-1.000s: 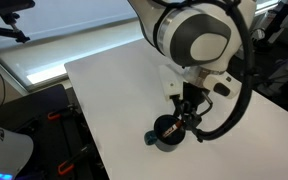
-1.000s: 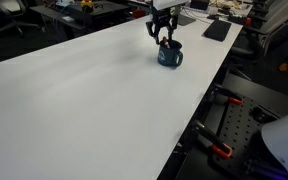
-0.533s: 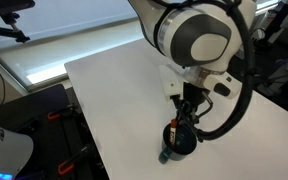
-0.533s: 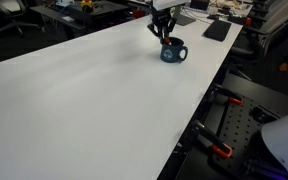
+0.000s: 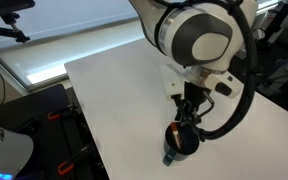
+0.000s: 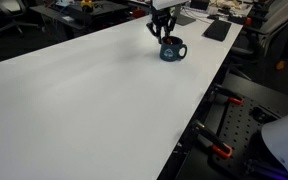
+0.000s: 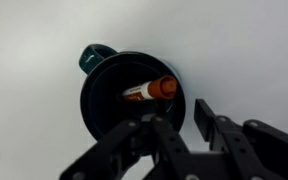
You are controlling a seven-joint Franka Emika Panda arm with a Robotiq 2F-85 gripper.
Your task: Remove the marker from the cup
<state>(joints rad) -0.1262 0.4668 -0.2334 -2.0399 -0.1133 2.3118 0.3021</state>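
White table (image 7: 249, 40), office desks (image 6: 74, 12) behind it. In the wrist view the dark cup (image 7: 96, 100) sits mid-frame with its handle at upper left. The marker (image 7: 150, 90) lies inside it, long axis roughly left-right, red end to the right. The gripper (image 7: 184, 122) is at the bottom edge, jaws apart and empty. The marker lies just above the gap and slightly left of it, so the fingers probably need to shift left and straddle it.

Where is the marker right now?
In the wrist view, the marker lies inside the cup, on the side away from the handle, just above the gripper.
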